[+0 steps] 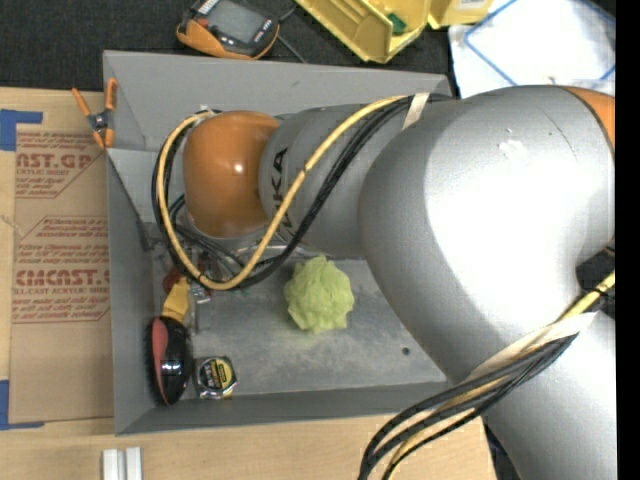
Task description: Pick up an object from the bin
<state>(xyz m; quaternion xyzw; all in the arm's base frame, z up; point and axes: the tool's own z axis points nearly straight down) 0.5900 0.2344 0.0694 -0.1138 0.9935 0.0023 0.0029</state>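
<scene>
My gripper [196, 296] hangs low at the bin's left side, under the arm's orange dome, just above the floor. A small yellow piece [175, 303] sits against its left side; whether that is a loose thing I cannot tell. Right below the gripper, in the near left corner, lie a red and black oval object [167, 360] and a small black and yellow tape measure [215, 376]. A crumpled light-green lump [320, 295] rests on the bin floor to the gripper's right, apart from it. Nothing shows held in the gripper.
The big grey arm covers the bin's right and back parts. Bare floor lies between the green lump and the tape measure. The left wall stands close to the gripper.
</scene>
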